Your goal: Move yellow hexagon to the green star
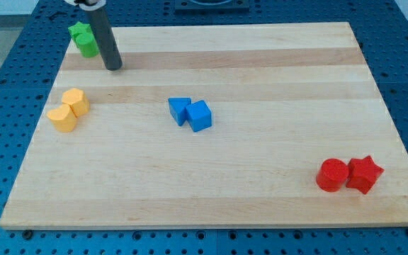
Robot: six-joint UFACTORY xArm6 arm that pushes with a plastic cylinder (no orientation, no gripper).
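The yellow hexagon [76,102] lies near the board's left edge and touches a second yellow block [62,119] just below and left of it. The green star [81,31] sits at the board's top left corner, pressed against another green block [88,46] just below it. My tip [112,67] rests on the board just right of and below the green pair, close to them but apart. It is above and right of the yellow hexagon, with a gap of bare wood between.
A blue triangle-like block [178,110] and a blue cube [200,116] touch near the board's middle. A red cylinder [331,175] and a red star [364,174] sit together at the bottom right. The wooden board [261,205] lies on a blue perforated table.
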